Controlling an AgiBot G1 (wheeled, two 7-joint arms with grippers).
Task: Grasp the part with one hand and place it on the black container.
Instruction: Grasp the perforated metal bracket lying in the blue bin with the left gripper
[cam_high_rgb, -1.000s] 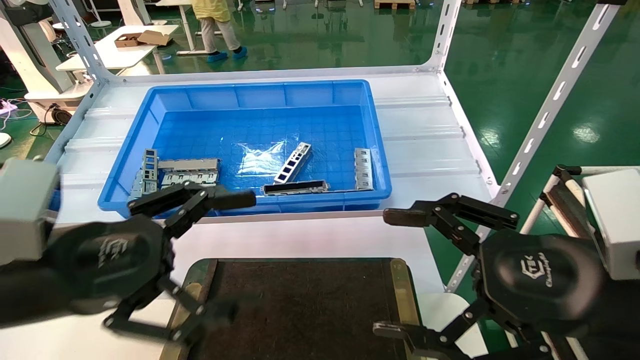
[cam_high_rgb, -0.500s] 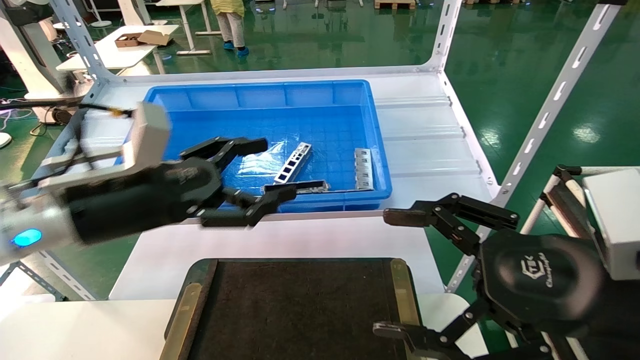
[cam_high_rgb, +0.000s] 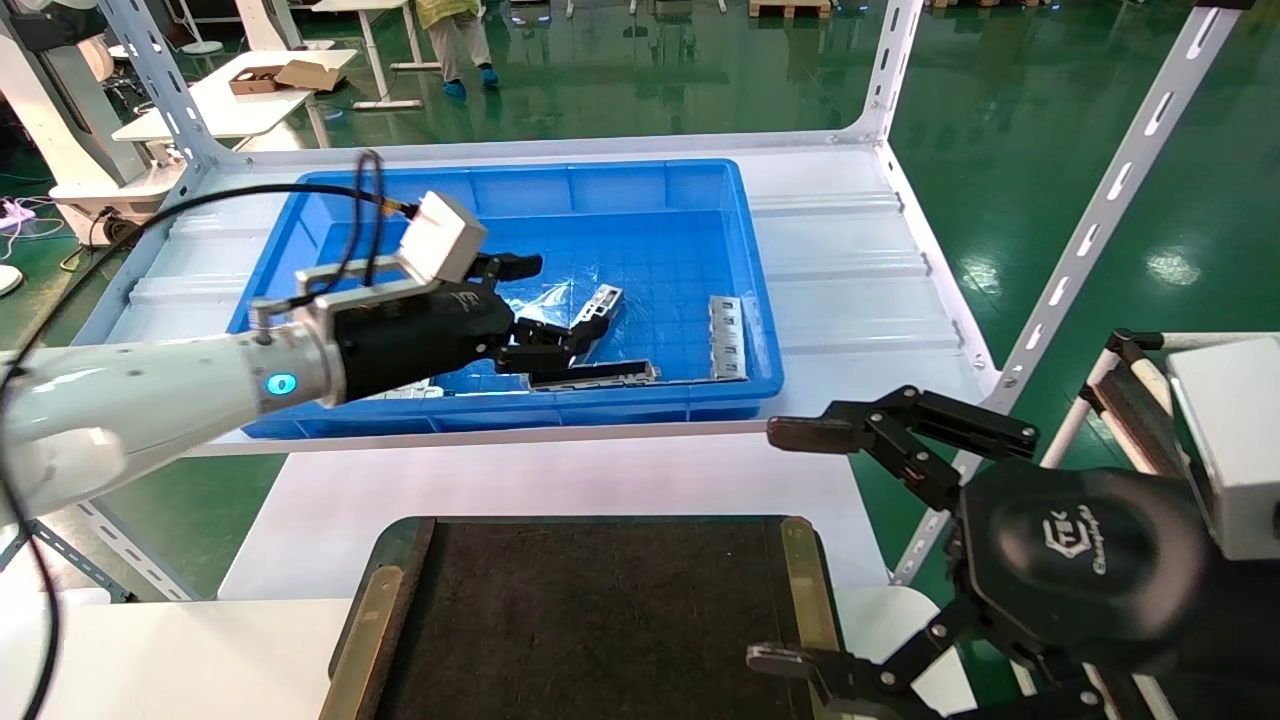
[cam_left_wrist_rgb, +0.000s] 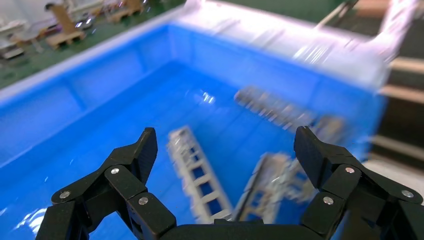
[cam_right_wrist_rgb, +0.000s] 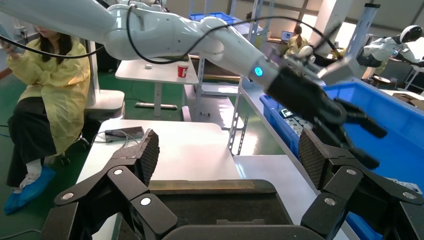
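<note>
The part (cam_high_rgb: 602, 299) is a narrow light-grey strip with rectangular cut-outs, lying slantwise on the floor of the blue bin (cam_high_rgb: 520, 190). My left gripper (cam_high_rgb: 556, 306) is open, low inside the bin right beside the part, with its lower finger overlapping the part's near end. In the left wrist view the part (cam_left_wrist_rgb: 196, 179) lies between the open fingers of the left gripper (cam_left_wrist_rgb: 226, 146), nearer one finger, untouched. The black container (cam_high_rgb: 600, 620) sits at the near table edge. My right gripper (cam_high_rgb: 780, 546) is open and empty by its right side.
A dark hollow frame bar (cam_high_rgb: 592, 375) lies near the bin's front wall, just below the left gripper. A grey slotted plate (cam_high_rgb: 727, 338) lies at the bin's right. More plates are mostly hidden behind the left arm. White rack uprights (cam_high_rgb: 1090, 230) stand at the right.
My left arm has swung from above the black container's near left corner forward into the blue bin, ending beside the part. The right arm has not moved.
</note>
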